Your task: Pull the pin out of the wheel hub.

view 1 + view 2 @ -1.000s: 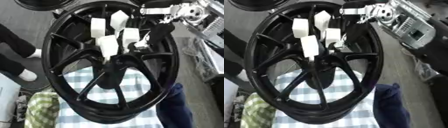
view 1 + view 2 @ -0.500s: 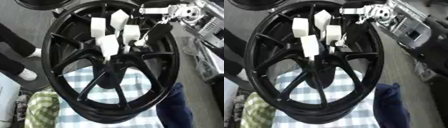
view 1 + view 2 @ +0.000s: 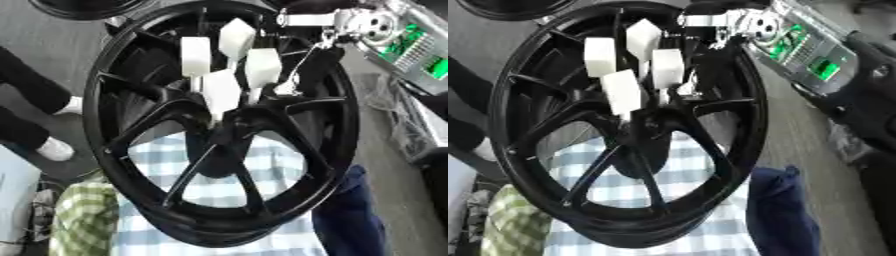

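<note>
Over the wheel's centre: four white blocks on stems, with the dark fingers of the right hand [image 3: 262, 67] at their right, gripping nothing that shows; lowest block standing on its stem in the wheel hub [image 3: 229, 131]; other blocks close around it, over the upper spokes.
Arm: silver wrist [image 3: 367, 22] entering from the upper right, across the black wheel [image 3: 346, 125].
Wheel: standing tilted over a blue-and-white checked cloth [image 3: 262, 165], seen through the lower spokes.
Step in hand, by judgement: the approach to the pin, with no grasp made yet.
Next move calls for: closing the two fingers onto the white block of the rightmost pin, then drawing straight out along its axis, clear of the spokes.
Hard to make out: whether the fingers touch the rightmost block.
Left hand: not shown.
</note>
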Controlling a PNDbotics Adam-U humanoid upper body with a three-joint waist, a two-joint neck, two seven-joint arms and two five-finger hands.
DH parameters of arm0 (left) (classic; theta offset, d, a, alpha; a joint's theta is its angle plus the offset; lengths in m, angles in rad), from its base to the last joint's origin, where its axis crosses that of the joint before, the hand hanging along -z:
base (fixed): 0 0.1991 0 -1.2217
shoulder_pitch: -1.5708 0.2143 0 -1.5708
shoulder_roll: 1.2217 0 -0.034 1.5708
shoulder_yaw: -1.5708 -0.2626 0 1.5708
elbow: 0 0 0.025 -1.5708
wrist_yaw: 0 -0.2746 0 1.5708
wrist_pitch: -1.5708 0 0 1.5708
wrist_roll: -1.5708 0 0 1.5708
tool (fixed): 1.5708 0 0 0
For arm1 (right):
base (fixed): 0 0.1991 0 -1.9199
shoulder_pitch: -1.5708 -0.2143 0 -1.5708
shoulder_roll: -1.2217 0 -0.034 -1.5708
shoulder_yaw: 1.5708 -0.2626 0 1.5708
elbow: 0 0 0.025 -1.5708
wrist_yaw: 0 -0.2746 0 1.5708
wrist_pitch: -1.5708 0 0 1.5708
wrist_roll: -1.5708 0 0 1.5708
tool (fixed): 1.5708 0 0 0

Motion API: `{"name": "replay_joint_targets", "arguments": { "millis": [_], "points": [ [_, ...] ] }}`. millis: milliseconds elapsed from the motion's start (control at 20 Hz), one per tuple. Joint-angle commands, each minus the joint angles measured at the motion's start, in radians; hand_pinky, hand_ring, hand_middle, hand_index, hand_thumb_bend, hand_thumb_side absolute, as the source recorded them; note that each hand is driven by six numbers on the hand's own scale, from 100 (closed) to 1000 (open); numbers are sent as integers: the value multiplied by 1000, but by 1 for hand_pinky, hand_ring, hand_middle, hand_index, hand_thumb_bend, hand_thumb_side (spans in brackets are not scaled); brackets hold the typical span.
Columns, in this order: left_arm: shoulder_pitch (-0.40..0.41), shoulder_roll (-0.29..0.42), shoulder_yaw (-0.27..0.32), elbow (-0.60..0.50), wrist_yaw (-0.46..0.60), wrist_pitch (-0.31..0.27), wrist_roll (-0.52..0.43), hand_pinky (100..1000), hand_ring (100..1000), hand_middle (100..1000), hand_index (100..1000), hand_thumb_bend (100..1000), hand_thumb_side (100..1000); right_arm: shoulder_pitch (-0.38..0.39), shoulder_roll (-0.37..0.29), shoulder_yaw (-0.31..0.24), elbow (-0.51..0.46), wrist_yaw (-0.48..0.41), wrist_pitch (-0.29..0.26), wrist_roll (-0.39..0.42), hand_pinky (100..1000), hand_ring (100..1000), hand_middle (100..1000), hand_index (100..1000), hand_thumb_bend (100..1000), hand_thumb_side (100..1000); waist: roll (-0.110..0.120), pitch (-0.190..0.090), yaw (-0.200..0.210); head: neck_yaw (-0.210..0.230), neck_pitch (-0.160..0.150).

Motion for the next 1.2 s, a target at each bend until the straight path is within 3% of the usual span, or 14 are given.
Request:
{"name": "replay_joint_targets", "arguments": {
  "millis": [50,700,850,1000,1200],
  "points": [
    [-6,29,5,-20,-2,-1,-1,810,758,676,699,156,928,-11,-20,-33,-17,-37,14,-32,799,578,453,591,215,100,2,-17,-3,-1,6],
    [-3,32,6,-17,-4,-2,-3,813,759,675,697,155,928,19,-88,-119,-112,-172,59,-99,810,541,402,541,217,100,4,-22,-12,0,6],
    [-2,32,7,-17,-4,-2,-3,813,759,675,697,155,928,48,-130,-175,-149,-208,55,-135,809,536,400,540,206,100,5,-22,-15,1,6],
    [-2,32,10,-18,-4,-3,-1,814,759,676,698,155,927,112,-189,-264,-193,-258,47,-194,815,534,399,540,182,100,6,-20,-18,5,6],
    [-4,33,15,-19,-4,-5,5,814,759,676,698,154,926,279,-286,-432,-243,-335,27,-339,820,532,399,541,159,100,11,-14,-24,16,2]
  ]
}}
